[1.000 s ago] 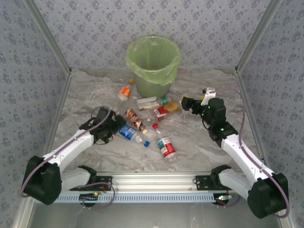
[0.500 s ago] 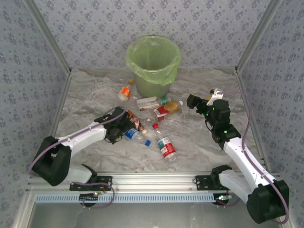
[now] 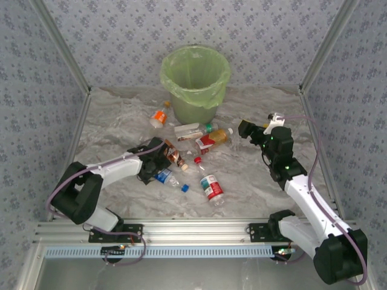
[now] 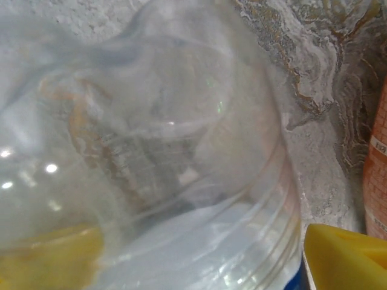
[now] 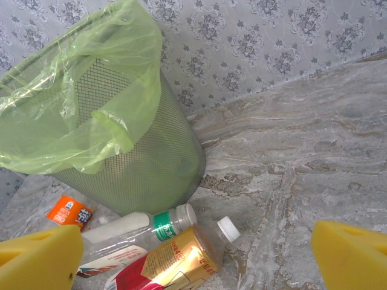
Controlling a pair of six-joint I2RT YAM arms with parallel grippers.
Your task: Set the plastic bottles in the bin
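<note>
We have the left gripper (image 3: 155, 163) down low on the marbled grey table top (image 3: 260, 181). It sits in the scatter of small clear plastic bottles (image 3: 199, 151) lying in front of the round pale green bin (image 3: 195, 84) with its translucent green bag liner. Every bottle we can see lies on the table, either near the bin's foot or between the two arms.

In the left wrist view a clear bottle wall (image 4: 169, 151) sits between the yellow finger pads (image 4: 344, 257), and one pad shows dimly through the plastic. A sliver of blue at its edge suggests to us that this is the blue-labelled bottle (image 3: 164, 176). We cannot tell whether the jaws are pressing on it or merely straddling it. The brown-labelled bottle (image 3: 172, 152) lies just beside it.

The right gripper (image 3: 243, 129) hangs above the table with its jaws spread wide and nothing between them. It faces the red-and-gold-labelled bottle (image 5: 175, 263) and the white-labelled bottle with a green neck band (image 5: 136, 226), both near the bin's foot.

We judge these bottles to be empty and very light, with thin walls that dent under a squeeze. Their smooth round sides could roll away or slip out of the pads. We would take hold across the labelled middle of the body, not at the tapering neck or the cap, and squeeze only gently.
</note>
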